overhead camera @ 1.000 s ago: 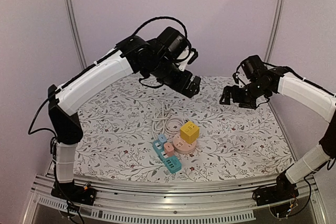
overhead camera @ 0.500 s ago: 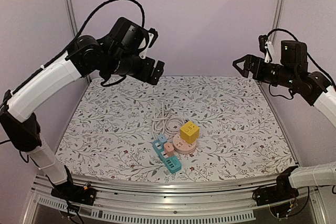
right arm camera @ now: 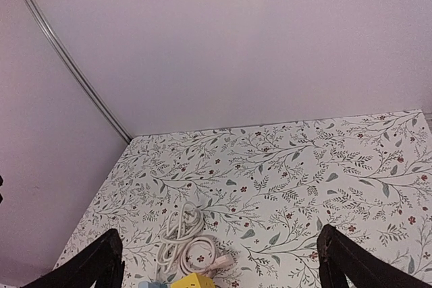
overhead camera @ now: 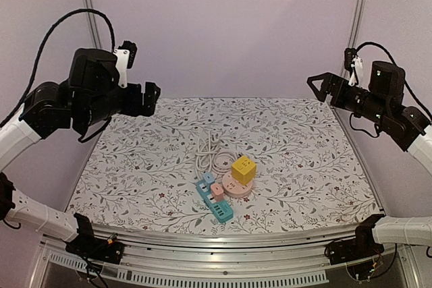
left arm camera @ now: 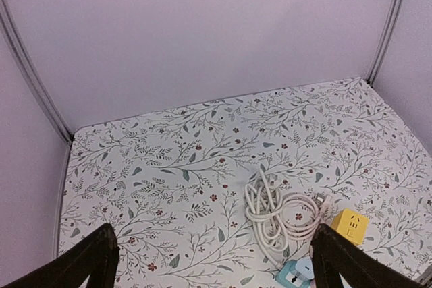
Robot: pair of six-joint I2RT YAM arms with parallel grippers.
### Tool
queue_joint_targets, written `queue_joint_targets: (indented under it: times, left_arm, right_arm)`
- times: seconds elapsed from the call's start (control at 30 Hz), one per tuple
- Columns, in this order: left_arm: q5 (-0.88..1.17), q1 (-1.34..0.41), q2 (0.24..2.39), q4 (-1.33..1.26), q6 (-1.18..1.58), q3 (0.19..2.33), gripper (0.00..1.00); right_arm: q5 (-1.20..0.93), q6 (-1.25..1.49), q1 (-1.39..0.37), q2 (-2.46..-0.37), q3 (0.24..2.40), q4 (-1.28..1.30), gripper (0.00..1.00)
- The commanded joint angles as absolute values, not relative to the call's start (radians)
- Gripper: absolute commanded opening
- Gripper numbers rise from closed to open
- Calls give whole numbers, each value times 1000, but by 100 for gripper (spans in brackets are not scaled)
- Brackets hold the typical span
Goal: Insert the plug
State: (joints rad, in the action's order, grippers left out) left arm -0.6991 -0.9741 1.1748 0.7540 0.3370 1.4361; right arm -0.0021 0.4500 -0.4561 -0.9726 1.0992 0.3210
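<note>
White cable (right arm camera: 183,239) seen coiled on floral cloth (right arm camera: 304,166). Plug end (right arm camera: 221,261) laid just right of cable. Yellow cube (right arm camera: 194,281) just nearer than cable, cut by frame edge. Right gripper (right arm camera: 218,251) spread wide, fingers well apart from cable on either side.

A white cable (overhead camera: 211,155) lies coiled in loose loops near the middle of the flowered counter (overhead camera: 304,166). Its white plug (left arm camera: 323,202) rests on the cloth at the coil's near edge. Just beside the plug, a yellow cube socket (overhead camera: 244,168) sits on a round pink base (overhead camera: 233,187), turned corner-on. A blue power strip (overhead camera: 217,204) lies flat and diagonal against the base's left side. A small pink block (overhead camera: 216,191) and a pale blue block (overhead camera: 208,180) sit at the strip's far end.
</note>
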Motion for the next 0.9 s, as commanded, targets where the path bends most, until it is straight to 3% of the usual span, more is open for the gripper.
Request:
queue_joint_targets:
  times: [0.0, 0.87]
  left_arm:
    - [-726, -963, 1129, 763, 421, 1399, 100]
    - [-686, -966, 1064, 874, 480, 1401, 100]
  right_arm:
    - [-6, 470, -456, -981, 1091, 298, 99]
    - [-89, 507, -457, -960, 1029, 260, 99]
